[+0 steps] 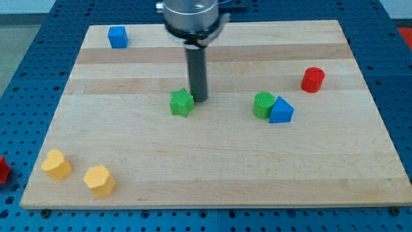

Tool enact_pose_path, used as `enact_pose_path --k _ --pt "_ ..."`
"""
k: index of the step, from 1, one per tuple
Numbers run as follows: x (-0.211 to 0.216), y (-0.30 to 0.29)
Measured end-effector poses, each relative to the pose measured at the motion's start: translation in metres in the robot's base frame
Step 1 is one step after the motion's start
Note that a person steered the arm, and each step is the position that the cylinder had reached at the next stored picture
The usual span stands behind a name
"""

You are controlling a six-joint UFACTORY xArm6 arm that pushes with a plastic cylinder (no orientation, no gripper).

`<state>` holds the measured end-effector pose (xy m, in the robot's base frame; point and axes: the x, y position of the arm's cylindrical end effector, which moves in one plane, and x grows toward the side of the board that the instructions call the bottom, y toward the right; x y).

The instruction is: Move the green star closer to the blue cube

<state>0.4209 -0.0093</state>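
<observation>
The green star (181,102) lies near the middle of the wooden board (212,167). The blue cube (118,37) sits at the board's top left corner, far from the star. My tip (199,100) stands just to the right of the green star, touching or almost touching its right side.
A green cylinder (263,104) and a blue triangular block (281,111) touch each other right of the middle. A red cylinder (313,79) is at the right. Two yellow blocks (56,164) (99,180) lie at the bottom left. A red piece (2,170) lies off the board's left.
</observation>
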Motion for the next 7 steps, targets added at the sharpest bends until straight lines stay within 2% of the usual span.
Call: enact_pose_path --k 2,3,4,5,6,7 --pt "0.048 -0.099" --pt "0.083 -0.074" --pt "0.066 -0.126" --pt "0.026 -0.178" --pt "0.014 -0.147" --pt "0.029 -0.108"
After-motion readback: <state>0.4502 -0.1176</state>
